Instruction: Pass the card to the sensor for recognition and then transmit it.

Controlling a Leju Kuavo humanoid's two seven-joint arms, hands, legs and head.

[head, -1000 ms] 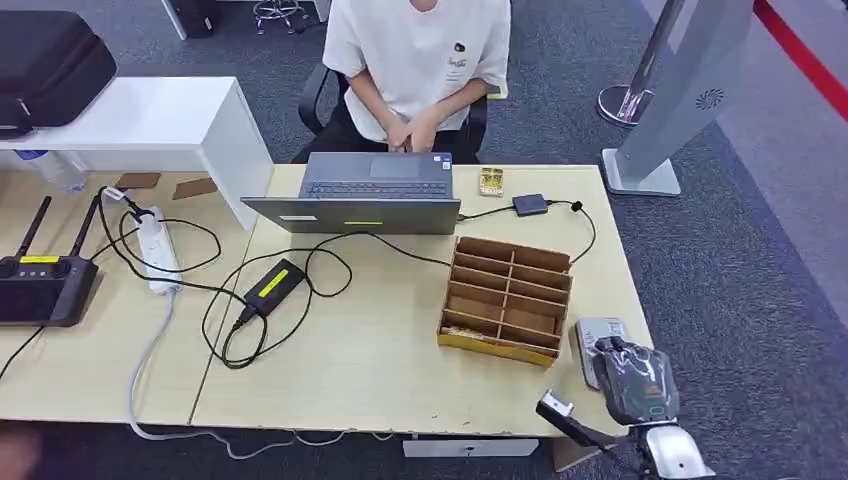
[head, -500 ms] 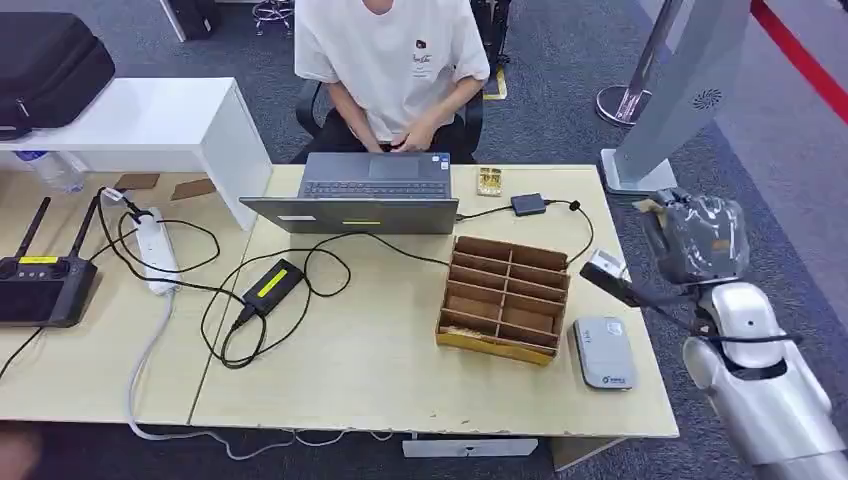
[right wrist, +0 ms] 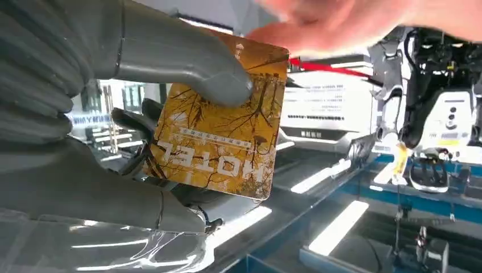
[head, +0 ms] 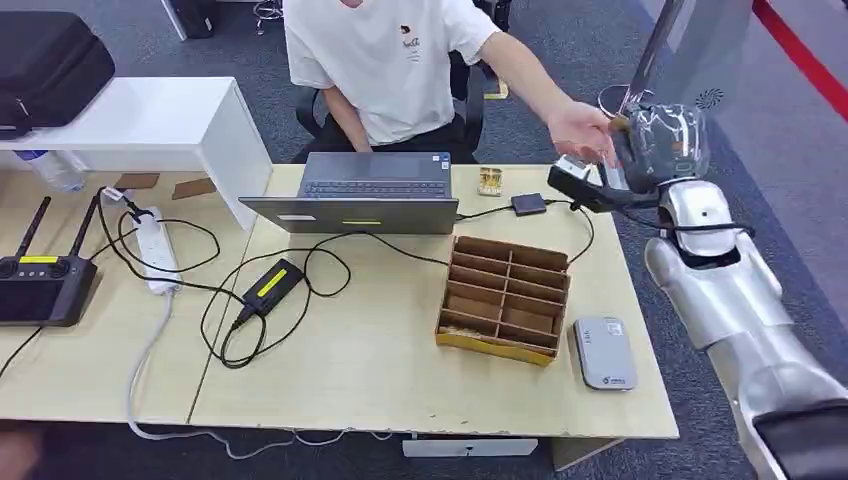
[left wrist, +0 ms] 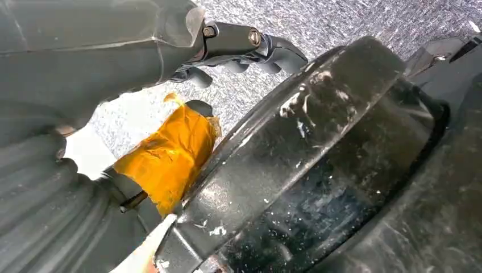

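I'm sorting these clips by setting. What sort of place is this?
Probably an office or lab set up as a mock hotel check-in desk: a seated person behind a laptop, a card reader, and a card printed "HOTEL".

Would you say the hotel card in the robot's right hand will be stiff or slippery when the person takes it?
The card probably stays stiff: it sits flat, unbent under the right hand's thumb. Its glossy face suggests it may slide out easily. It looks thin, so likely light for the person's hand reaching in.
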